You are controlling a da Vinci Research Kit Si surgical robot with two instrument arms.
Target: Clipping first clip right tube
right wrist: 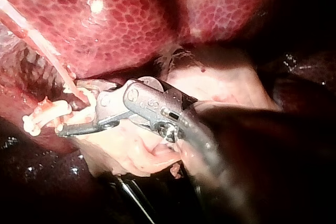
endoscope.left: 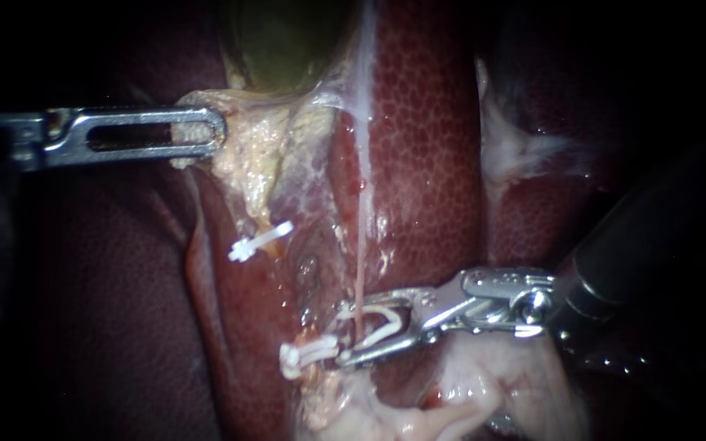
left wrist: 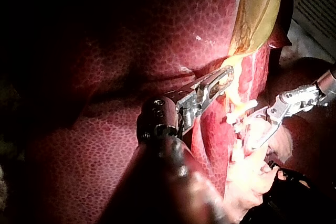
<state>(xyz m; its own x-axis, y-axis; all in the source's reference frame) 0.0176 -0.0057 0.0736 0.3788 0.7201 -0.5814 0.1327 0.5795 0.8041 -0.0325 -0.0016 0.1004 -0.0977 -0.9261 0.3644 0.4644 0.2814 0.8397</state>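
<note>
A thin pale tube, the right tube (endoscope.left: pixel 360 245), runs down over the liver (endoscope.left: pixel 426 147). My right instrument (endoscope.left: pixel 343 335) comes in from the right; its jaws stand apart around this tube's lower end and hold a white clip (endoscope.left: pixel 382 321) between them. In the right wrist view the same jaws (right wrist: pixel 71 108) straddle the tube (right wrist: pixel 47 53). Two white clips sit on tissue to the left, one higher (endoscope.left: pixel 259 242) and one low (endoscope.left: pixel 308 355). My left instrument (endoscope.left: pixel 202 131) is shut on pale yellowish tissue under the gallbladder (endoscope.left: pixel 288 41) and holds it to the left.
Pale fatty tissue (endoscope.left: pixel 467 392) lies under the right instrument's jaws. Dark red liver (endoscope.left: pixel 83 310) fills the left side. In the left wrist view the two instruments (left wrist: pixel 223 77) (left wrist: pixel 252 129) are close together.
</note>
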